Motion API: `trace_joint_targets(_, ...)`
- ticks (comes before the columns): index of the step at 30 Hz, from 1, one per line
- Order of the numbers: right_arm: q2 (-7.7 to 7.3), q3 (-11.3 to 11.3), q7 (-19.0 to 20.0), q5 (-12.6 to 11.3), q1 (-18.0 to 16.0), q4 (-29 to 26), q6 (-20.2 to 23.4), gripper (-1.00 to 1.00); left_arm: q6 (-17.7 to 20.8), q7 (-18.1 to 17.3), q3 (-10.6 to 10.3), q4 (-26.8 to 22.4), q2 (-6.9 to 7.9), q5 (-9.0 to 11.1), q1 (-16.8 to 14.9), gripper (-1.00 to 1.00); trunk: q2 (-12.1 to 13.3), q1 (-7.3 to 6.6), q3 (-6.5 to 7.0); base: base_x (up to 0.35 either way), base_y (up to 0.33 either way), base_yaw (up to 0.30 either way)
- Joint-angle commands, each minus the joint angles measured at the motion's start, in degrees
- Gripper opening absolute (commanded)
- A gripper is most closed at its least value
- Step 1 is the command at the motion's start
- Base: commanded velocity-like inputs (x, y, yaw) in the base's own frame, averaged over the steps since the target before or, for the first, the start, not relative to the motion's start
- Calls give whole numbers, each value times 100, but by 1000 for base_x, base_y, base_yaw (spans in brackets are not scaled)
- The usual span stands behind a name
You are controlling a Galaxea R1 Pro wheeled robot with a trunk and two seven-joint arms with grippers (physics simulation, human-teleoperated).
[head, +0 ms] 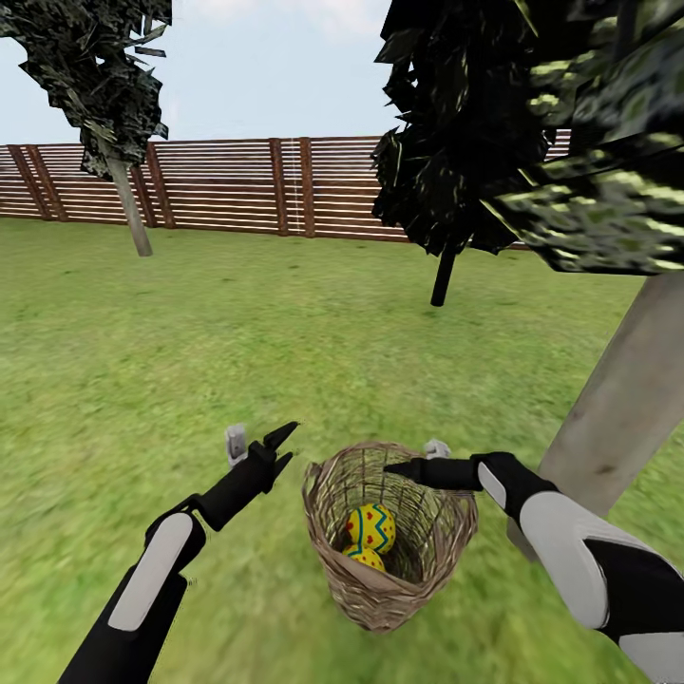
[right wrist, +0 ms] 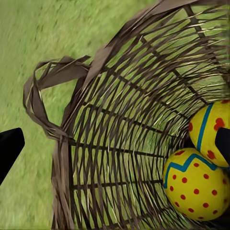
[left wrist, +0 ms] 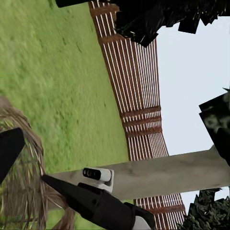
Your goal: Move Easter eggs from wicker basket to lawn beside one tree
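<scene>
**Right hand over the basket, two eggs showing inside**

Here's the wicker basket [head: 389, 532] sitting on the lawn [head: 190, 361], right between the two arms. Two Easter eggs [head: 370, 528] show down in it, yellow with blue zigzags and red spots, one resting against the other near the bottom; whether a third lies beneath them, I can't tell.

The right hand [head: 404, 467] points in over the basket's rim from the tree side, tips above the opening. In the right wrist view its fingers [right wrist: 9, 146] sit wide apart, one outside the woven wall, the other by the eggs [right wrist: 196, 189], gripping nothing.

The left hand [head: 280, 446] hovers just beside the basket on the other side, clear of the rim, dark tips spread and empty.

Close by on the right stands the tree [head: 622, 399], thick pale trunk leaning up into blocky speckled foliage. Farther back there's a dark thin-trunked tree [head: 442, 275] and another pale-trunked one [head: 128, 204] near the brown slatted fence [head: 228, 185] that closes off the garden.
</scene>
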Motion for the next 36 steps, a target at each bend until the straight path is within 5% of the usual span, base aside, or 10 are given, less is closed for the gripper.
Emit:
trace_joint_targets(1, -32, -81, -11, 10, -35, -40, 7, 100, 8, -5, 30, 5, 36, 21, -3, 100, -2, -1, -4, 0, 0, 0)
trace_joint_targets(6, -22, -180, 128, -209, -116, 120, -149, 100, -24, -20, 114, 11, 198, 24, 3, 100, -2, -1, -4, 0, 0, 0)
trace_joint_targets(14, -6, -340, 344, -236, -158, 192, -310, 100, -27, -5, 140, 11, 455, 28, 5, 100, -2, -1, -4, 0, 11, 0)
trace_joint_targets(21, -219, -355, 411, -237, -294, 182, -126, 100, -23, -3, 141, 11, 683, 28, 5, 100, -2, -1, -4, 0, 228, 0)
trace_joint_targets(26, -302, -333, 387, -229, -320, 27, -93, 100, -22, -3, 141, 8, 687, 28, 5, 100, -2, -1, -4, 0, 264, 0)
trace_joint_targets(27, -302, -333, 372, -228, -320, -1300, -96, 100, -26, -6, 141, 7, 689, 28, 5, 100, -2, -1, -4, 0, 251, 0)
trace_joint_targets(29, -302, -332, 348, -221, -320, -1313, -101, 100, -28, -18, 141, 6, 691, 28, 5, 100, -2, -1, -4, 0, 195, 0)
trace_joint_targets(36, -302, -290, -653, -162, -320, -1349, -97, 100, -29, -37, 141, 6, 692, 28, 5, 100, -2, -1, -4, 0, 40, 0)
